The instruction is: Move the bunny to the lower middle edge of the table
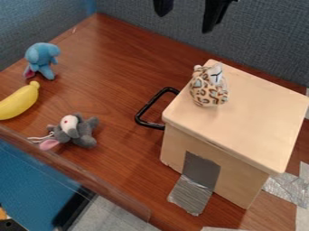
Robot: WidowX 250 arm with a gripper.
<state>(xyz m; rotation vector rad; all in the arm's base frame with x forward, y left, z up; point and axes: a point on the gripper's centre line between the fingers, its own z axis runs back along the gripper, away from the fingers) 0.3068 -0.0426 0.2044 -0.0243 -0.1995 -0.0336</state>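
In the camera view, the black gripper (184,23) is at the top edge, above the far side of the brown table (114,90). Its two fingers stand wide apart. The grey bunny (73,131) lies on the table at lower left, near the front edge, with one pink ear toward this edge. The yellow banana (20,101) is at the left, between the bunny and the blue plush toy (41,60). At right is the wooden box (259,122), and the leopard-print plush toy (208,86) sits on its top.
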